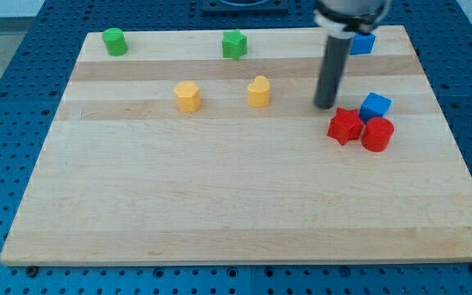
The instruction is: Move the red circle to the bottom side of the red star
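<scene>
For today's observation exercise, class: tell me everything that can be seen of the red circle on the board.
The red circle is a short, solid-looking cylinder, glossy red, standing upright on its flat base with its round top face up. It sits on the wooden board toward the view's right. The red star is pressed against its left side, and the blue block sits just above it, apparently touching. My tip rests above and left of the star, apart from the circle. So the circle is beside the star, not below it.
</scene>
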Controlling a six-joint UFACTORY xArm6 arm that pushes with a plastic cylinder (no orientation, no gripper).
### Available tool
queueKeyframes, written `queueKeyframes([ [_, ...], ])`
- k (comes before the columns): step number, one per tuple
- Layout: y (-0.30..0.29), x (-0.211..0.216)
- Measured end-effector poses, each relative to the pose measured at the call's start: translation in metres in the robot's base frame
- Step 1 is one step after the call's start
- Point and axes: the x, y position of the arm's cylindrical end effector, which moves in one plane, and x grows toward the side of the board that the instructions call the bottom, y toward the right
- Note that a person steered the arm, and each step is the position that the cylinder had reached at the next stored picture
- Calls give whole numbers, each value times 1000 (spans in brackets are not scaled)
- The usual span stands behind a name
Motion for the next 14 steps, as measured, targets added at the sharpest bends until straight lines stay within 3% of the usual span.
queueKeyframes([
  [1,-53,82],
  [2,-39,174],
  [3,70,194],
  [5,127,121],
  [7,127,99],
  [12,63,94],
  [14,151,92],
])
